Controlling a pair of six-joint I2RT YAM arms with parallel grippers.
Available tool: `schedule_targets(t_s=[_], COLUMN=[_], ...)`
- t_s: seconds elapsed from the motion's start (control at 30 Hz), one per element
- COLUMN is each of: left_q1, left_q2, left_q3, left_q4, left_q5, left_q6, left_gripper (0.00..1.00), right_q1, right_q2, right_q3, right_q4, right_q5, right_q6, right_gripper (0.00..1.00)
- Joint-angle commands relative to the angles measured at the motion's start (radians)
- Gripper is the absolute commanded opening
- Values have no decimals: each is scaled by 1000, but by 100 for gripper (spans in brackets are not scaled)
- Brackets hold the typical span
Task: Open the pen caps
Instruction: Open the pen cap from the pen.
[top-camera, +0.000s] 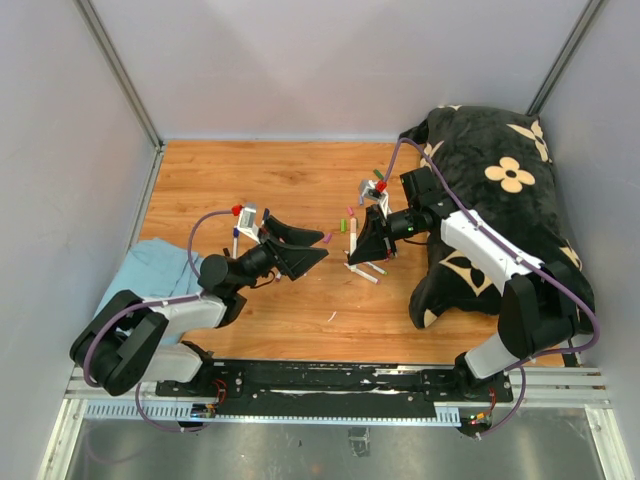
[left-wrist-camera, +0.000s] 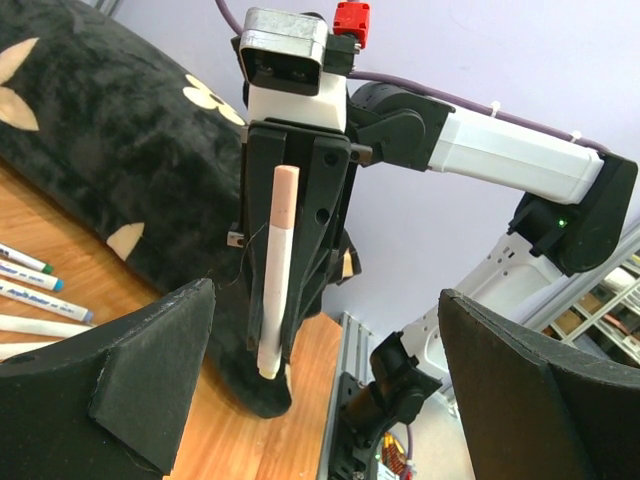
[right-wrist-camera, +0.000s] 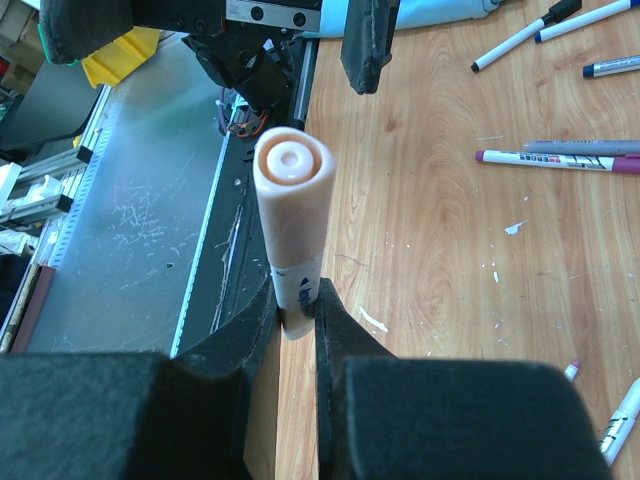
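A white pen (left-wrist-camera: 272, 290) with a peach pen cap (right-wrist-camera: 292, 190) is clamped by its barrel in my right gripper (right-wrist-camera: 297, 320), which is shut on it. The cap end points back at the right wrist camera. My left gripper (left-wrist-camera: 325, 390) is open wide and faces the held pen from a short distance, touching nothing. From above, the left gripper (top-camera: 300, 250) and right gripper (top-camera: 365, 250) face each other over the middle of the wooden table. Small loose caps, purple (top-camera: 328, 238) and green (top-camera: 378, 172), lie near them.
Several capped pens (right-wrist-camera: 560, 158) lie on the wood, and more pens (top-camera: 365, 270) sit under the right gripper. A black flowered blanket (top-camera: 500, 200) fills the right side. A light blue cloth (top-camera: 150, 270) lies at the left. Grey walls enclose the table.
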Motion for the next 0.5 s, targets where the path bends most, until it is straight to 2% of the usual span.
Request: schedule_targets(t_s=[0.0, 0.47], left_q1=[8, 8], left_q2=[9, 44], left_q3=[29, 52], left_q4=[51, 70], left_q5=[21, 22], left_q6=[-3, -20], left_gripper=[97, 96], right_q1=[2, 5], right_q2=[-2, 1], right_q3=[-13, -14], right_q4=[-11, -10], right_q5=[-28, -33], right_q6=[-18, -20], right_gripper=[2, 2])
